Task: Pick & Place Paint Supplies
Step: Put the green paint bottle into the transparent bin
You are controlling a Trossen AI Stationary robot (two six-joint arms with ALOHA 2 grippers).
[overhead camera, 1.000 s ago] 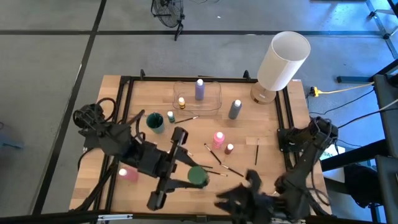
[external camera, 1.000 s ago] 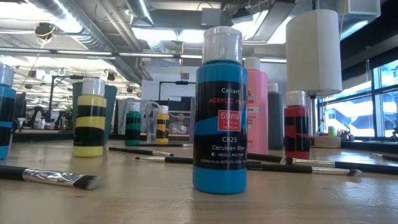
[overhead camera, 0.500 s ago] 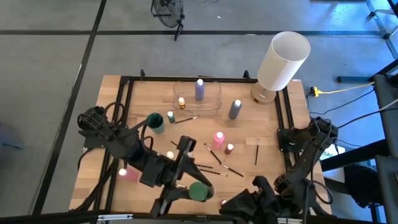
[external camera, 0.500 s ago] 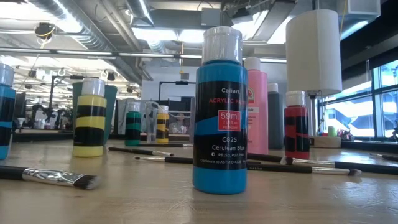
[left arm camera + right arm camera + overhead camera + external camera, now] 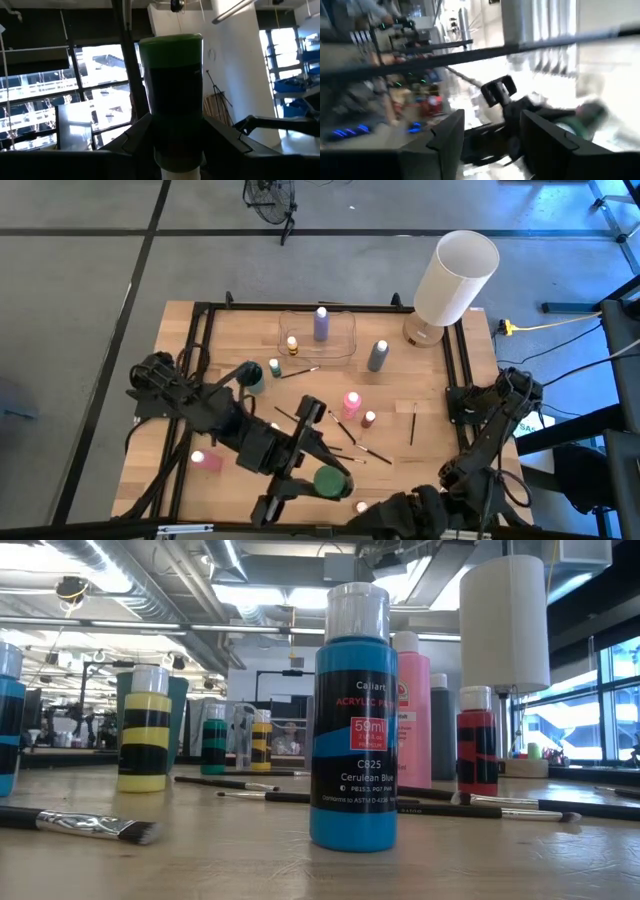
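My left gripper (image 5: 322, 477) (image 5: 172, 150) is shut on a green-topped paint bottle (image 5: 328, 481) (image 5: 171, 95) near the table's near edge. My right gripper (image 5: 390, 512) (image 5: 490, 142) is open at the near edge, right of it, touching nothing. On the table stand a blue bottle (image 5: 353, 720), a yellow one (image 5: 144, 730), pink (image 5: 350, 402), grey (image 5: 377, 355) and small red (image 5: 369, 419) bottles. Thin brushes (image 5: 350, 448) lie flat. A purple bottle (image 5: 320, 323) stands in a clear tray (image 5: 345, 340). My left gripper pinches the bottle's dark middle (image 5: 175, 127) between its two fingers (image 5: 135, 137), which come level from the table's left. The bottle stands upright in the hold, green end (image 5: 171, 47) up and white end (image 5: 178, 170) down. No table shows beneath it.
A big white lamp (image 5: 455, 278) stands at the far right corner. A dark teal container (image 5: 250, 376), a small green bottle (image 5: 275, 368) and another pink bottle (image 5: 206, 460) stand left of centre. A black frame (image 5: 205, 330) rims the table.
My left gripper, carrying the green-topped bottle, has moved toward the table's right and slightly toward the near edge. My right gripper has drawn back toward the near edge.
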